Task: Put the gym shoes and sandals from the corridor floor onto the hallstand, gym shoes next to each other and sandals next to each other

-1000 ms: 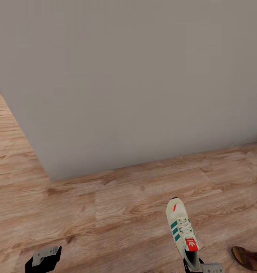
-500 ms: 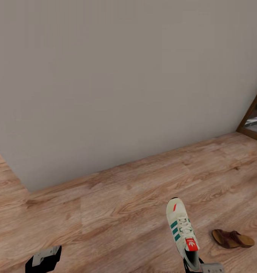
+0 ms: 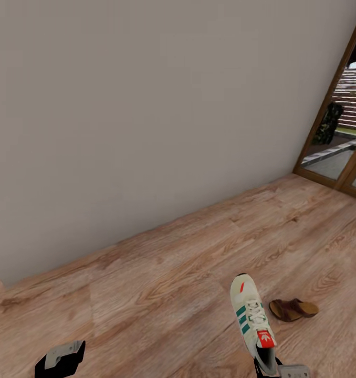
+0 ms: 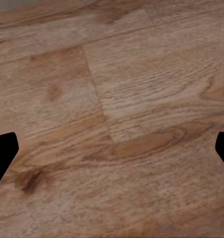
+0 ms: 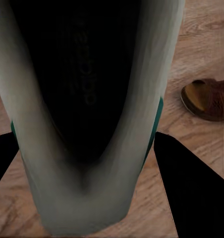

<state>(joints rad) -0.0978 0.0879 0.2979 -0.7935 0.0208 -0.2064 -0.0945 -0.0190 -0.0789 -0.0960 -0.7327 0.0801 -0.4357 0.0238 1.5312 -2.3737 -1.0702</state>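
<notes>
A white gym shoe (image 3: 250,315) with green stripes and a red tongue label hangs toe-forward above the corridor floor (image 3: 162,294), held at the heel by my right gripper (image 3: 275,369). The right wrist view looks into the shoe's dark opening (image 5: 92,99), which sits between the black fingers (image 5: 191,193). One reddish-brown sandal (image 3: 292,309) lies on the floor just right of the shoe's toe, and it shows again beside the shoe (image 5: 208,99). My left gripper (image 3: 60,359) hovers low at the left, open, with bare planks between its fingertips (image 4: 112,148).
A plain grey wall (image 3: 146,105) runs across ahead and meets the floor along a slanted line. A wood-framed glass door (image 3: 341,136) stands at the far right with outdoor greenery behind it. Open plank floor lies between me and the wall.
The view has swung to the right: the wall's left corner has slid toward the left edge, and the glass door and the sandal have come further in. The shoe and both grippers keep their places.
</notes>
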